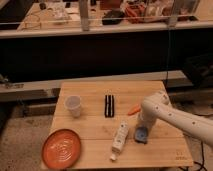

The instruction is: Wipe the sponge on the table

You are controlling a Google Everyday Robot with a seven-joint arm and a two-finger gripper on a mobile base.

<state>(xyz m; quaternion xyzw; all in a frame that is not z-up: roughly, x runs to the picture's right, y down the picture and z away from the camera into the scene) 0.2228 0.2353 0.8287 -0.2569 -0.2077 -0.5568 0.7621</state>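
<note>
Gripper (142,127) is resting on the sponge (140,135), lower right of the bench (90,102), probably for wiping; whether it is gripping, I cannot tell.

The white arm (170,116) reaches in from 3 o'clock. Its tool (141,128) is right over the blue-grey sponge (141,135), at 4 o'clock from the centre of the bench (92,125). A white bottle (119,138) lies just beside the sponge at its 9 o'clock. A white cup (73,105) stands at 10 and an orange plate (61,148) lies at 8.

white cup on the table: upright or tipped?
Upright: the white cup stands on its base on the table, round mouth facing up. The gripper is down at the sponge, away from the cup.
</note>
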